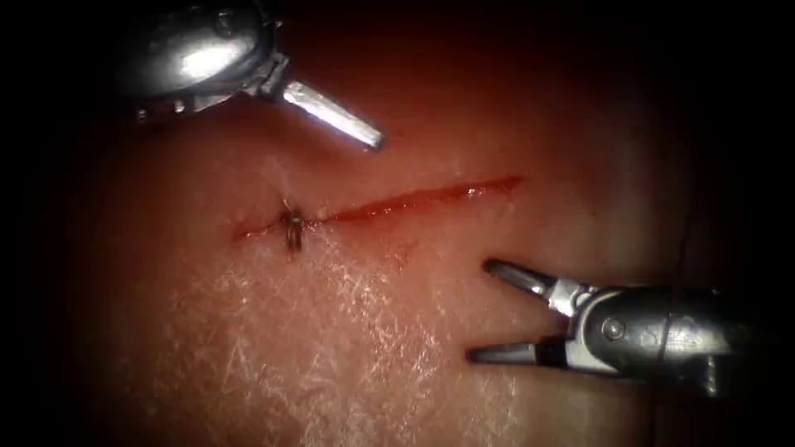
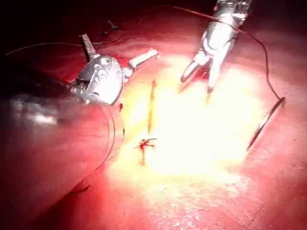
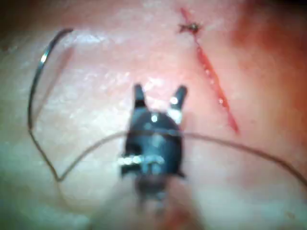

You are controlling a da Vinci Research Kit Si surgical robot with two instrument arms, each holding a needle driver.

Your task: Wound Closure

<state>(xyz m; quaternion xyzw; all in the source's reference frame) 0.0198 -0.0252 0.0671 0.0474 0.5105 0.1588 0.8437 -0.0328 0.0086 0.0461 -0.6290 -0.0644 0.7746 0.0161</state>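
Note:
The cut point(image 1: 414, 200) runs across the tissue point(image 1: 348, 331), with red fluid along it and a tied stitch point(image 1: 291, 228) near its left end. My left tool point(image 2: 120, 47) hovers beyond the cut with its jaws spread and empty; one of its fingers point(image 1: 331, 112) points toward the cut. On the near side my right tool point(image 1: 480, 311) stands open and holds nothing. The curved needle point(image 3: 38, 72) lies free on the tissue surface, outside the tissue and away from the cut. Its thread point(image 3: 216, 141) trails across my right tool's point(image 3: 159, 91) body.
The needle point(image 2: 266, 122) lies past my right tool point(image 2: 197, 82), with thread point(image 2: 259, 48) curving up from it behind that tool. Short cut ends stick out of the stitch point(image 3: 191, 26). Pale dry tissue lies on the near side of the cut.

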